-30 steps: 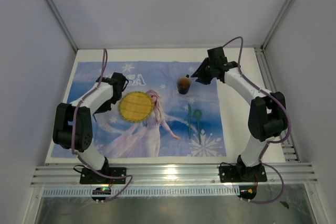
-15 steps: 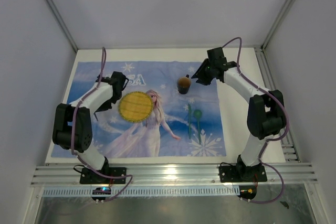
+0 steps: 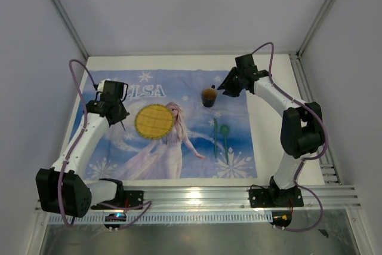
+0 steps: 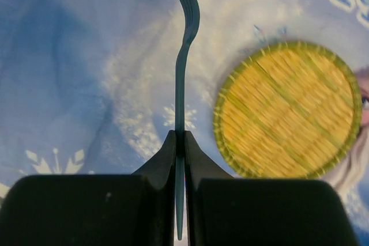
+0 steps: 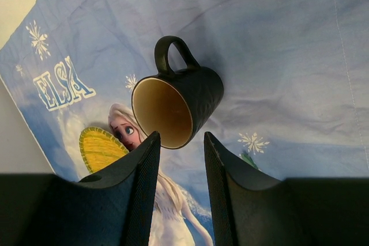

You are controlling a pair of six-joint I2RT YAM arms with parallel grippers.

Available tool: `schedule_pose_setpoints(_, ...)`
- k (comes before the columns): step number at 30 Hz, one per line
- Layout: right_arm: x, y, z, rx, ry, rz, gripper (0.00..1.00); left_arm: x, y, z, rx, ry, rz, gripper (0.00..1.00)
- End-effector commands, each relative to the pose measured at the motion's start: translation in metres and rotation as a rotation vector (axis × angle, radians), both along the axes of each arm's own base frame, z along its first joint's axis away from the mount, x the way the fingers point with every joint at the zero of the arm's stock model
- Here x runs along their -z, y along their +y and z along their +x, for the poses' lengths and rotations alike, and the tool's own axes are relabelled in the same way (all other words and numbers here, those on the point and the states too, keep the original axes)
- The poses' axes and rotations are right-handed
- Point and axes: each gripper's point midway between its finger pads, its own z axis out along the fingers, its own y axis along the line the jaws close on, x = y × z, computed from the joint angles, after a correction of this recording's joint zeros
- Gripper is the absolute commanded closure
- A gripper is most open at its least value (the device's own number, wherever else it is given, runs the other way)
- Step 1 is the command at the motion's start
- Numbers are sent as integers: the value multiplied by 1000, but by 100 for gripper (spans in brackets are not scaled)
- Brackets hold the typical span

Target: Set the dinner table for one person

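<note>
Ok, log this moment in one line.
left gripper: shut on fork, beside woven plate | right gripper: open, facing mug, not gripping | mug: upright on cloth

Overhead view: a fixed camera above and behind the arms [image 3: 89,141] looks down over the whole white counter [image 3: 271,67], near edge at the bottom. Left wrist view: very close, looking past its own dark fingers [image 4: 164,159] onto the blue cloth [image 4: 69,56] and round yellow mat [image 4: 288,108]. Right wrist view: close, looking between its fingers [image 5: 144,171] toward the mug [image 5: 184,105]. All three views share the cloth and the mat.
</note>
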Motion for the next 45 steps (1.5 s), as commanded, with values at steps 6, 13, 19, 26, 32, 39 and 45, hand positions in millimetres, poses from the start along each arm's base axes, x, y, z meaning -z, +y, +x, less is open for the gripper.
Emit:
schedule_pose_setpoints(6,0,3,4,-28,-15,7,59,-20,-48,12,455,-43,-421,100)
schedule_pose_setpoints(13,-1,1,4,-23,-22,1,59,-10,-2,3,397,-28,-413,100)
schedule_pose_setpoints(19,3,2,4,-29,-7,-4,59,17,4,6,408,69,-415,100)
schedule_pose_setpoints(26,8,0,4,-30,9,-19,59,38,28,0,331,149,-305,100)
schedule_pose_setpoints(32,14,-1,2,-34,21,-33,59,47,50,-5,250,197,-216,100)
schedule_pose_setpoints(39,23,-2,-1,-37,36,-39,59,55,54,-7,233,215,-197,100)
schedule_pose_setpoints(45,27,1,1,-45,42,-34,59,61,61,-7,229,269,-177,100)
